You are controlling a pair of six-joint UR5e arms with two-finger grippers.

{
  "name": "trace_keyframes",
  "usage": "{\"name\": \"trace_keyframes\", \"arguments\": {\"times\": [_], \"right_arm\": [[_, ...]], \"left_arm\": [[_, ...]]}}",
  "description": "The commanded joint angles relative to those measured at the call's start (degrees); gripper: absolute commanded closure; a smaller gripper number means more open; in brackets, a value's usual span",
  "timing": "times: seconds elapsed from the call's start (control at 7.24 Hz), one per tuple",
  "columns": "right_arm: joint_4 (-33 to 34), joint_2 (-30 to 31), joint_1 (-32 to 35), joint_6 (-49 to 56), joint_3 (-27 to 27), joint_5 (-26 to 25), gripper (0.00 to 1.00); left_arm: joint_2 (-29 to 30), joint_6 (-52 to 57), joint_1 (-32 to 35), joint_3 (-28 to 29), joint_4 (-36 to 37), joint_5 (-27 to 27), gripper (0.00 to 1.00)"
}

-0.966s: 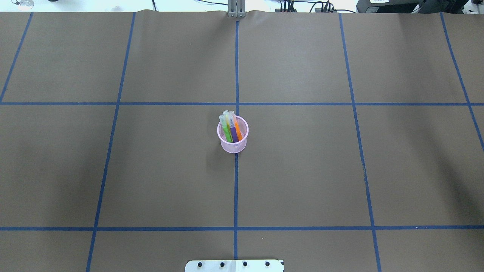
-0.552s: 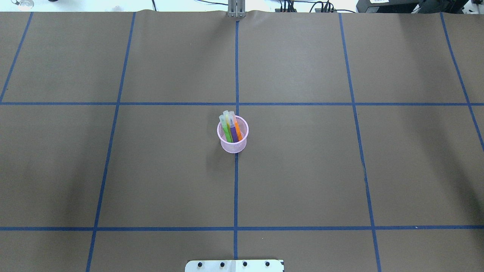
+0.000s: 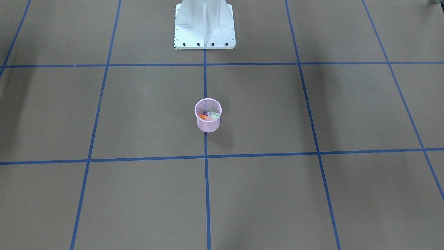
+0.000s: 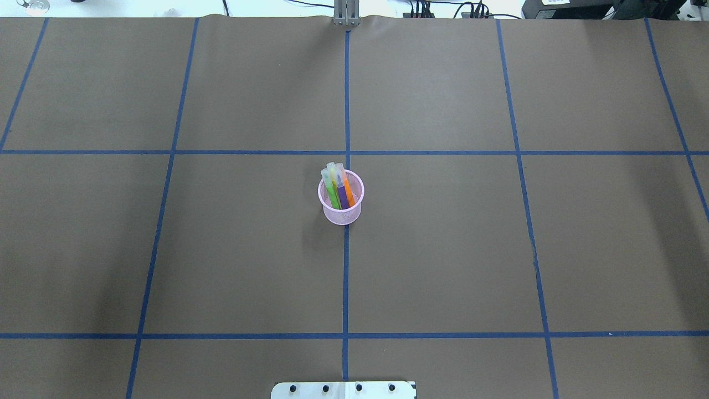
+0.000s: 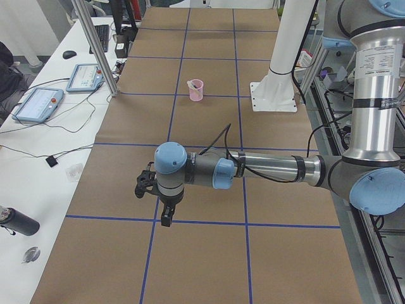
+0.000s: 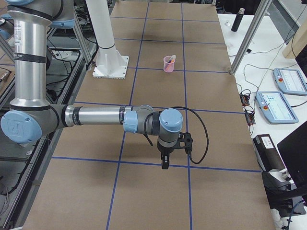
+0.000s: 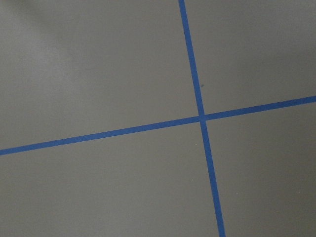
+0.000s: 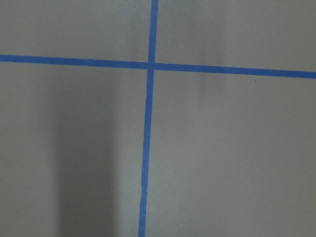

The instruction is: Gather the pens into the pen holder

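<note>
On my overhead feed nothing has shifted over the last second: the pen holder [image 4: 341, 206] stands upright at the centre of the table [image 4: 443, 260], astride a blue tape line [image 4: 345, 277], exactly where it stood then. All 4 pens are inside it: the green pen [image 4: 332, 195], the yellow pen, the purple pen [image 4: 343, 196] and the orange pen [image 4: 349, 192] lean together toward 12 o'clock, with their pale caps poking above the far rim. No pen lies loose on the paper in any view. Both arms are well clear of the holder. The left gripper [image 5: 166, 216] hangs over the tape grid out toward 9 o'clock of the holder, and the right gripper [image 6: 165, 162] toward 3 o'clock. Both show only in the side views, and the wrist cameras give me nothing but paper and tape, so I cannot tell how either pair of jaws stands. I judge the collecting done, with nothing left for me to pick.
</note>
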State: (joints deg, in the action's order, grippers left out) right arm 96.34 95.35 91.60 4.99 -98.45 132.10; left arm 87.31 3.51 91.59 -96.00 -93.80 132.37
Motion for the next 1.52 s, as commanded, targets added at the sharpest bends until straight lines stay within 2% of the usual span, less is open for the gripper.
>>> {"name": "trace_keyframes", "arguments": {"times": [0.0, 1.38], "right_arm": [[-0.01, 1.58, 1.04, 1.16, 0.19, 0.00, 0.00], [-0.02, 1.15, 1.04, 1.34, -1.12, 0.18, 0.01]], "left_arm": [[-0.39, -0.87, -0.10, -0.33, 0.11, -0.10, 0.00], [-0.30, -0.87, -0.10, 0.02, 0.11, -0.10, 0.00]]}}
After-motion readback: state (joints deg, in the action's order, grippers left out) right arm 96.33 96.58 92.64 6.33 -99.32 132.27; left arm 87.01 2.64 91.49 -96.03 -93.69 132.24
